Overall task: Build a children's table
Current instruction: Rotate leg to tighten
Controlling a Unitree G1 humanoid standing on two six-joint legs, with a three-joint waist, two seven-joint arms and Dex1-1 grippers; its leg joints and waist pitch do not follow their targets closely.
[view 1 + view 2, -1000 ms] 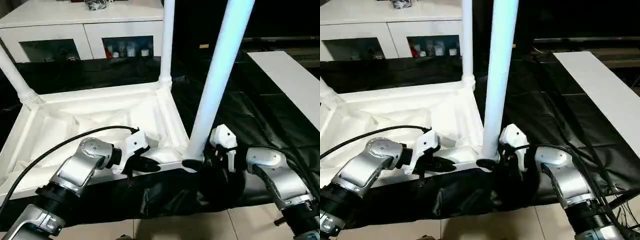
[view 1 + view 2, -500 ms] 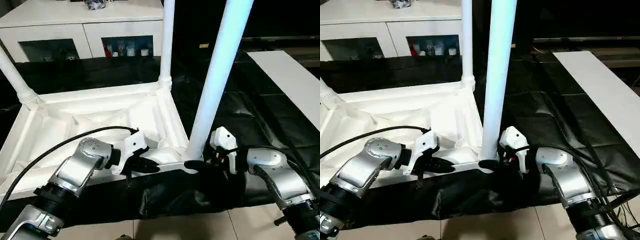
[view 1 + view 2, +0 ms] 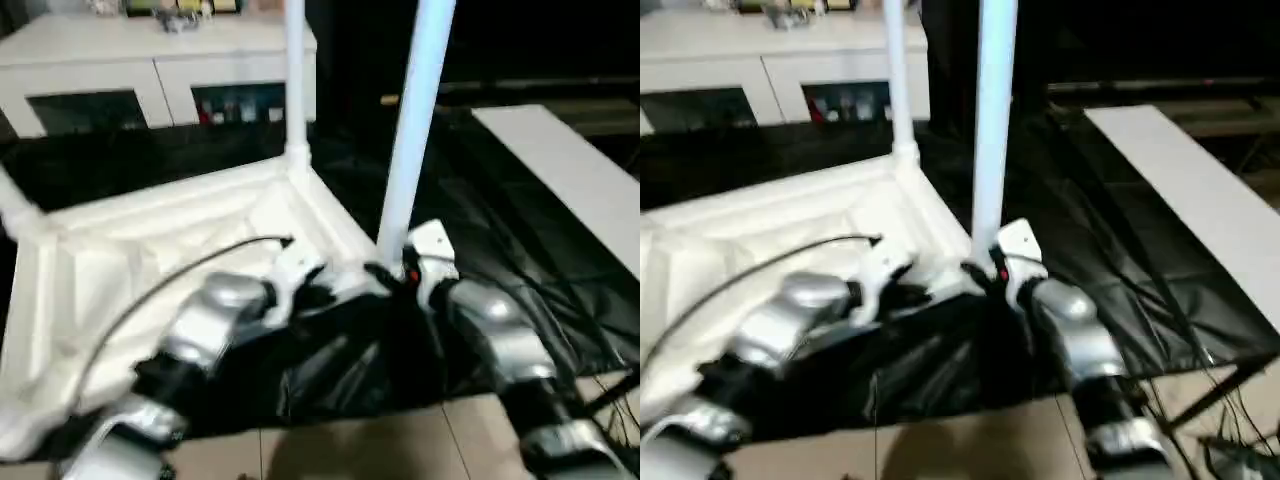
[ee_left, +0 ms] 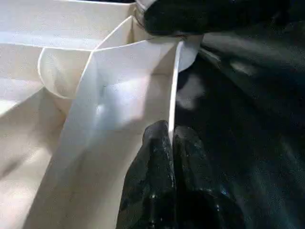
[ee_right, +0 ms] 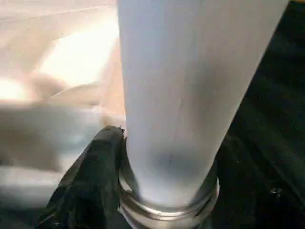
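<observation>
1. Lying upside down in the centre-left of the left eye frame, the tabletop [image 3: 150, 250] shows its ribs.
2. At its near corner a leg [image 3: 405, 160] stands upright, long axis vertical.
3. The right gripper [image 3: 385, 275] is nearer; its fingers [image 5: 90, 181] stand half open around the leg's base.
4. The left gripper [image 4: 171, 143] is closed, pinching the tabletop's thin edge just beside that corner.

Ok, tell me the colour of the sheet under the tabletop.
Black sheet, clearest in the right eye view.

Motion-blurred head views, dim black surroundings (whites glaring), soft close wrist views.
</observation>
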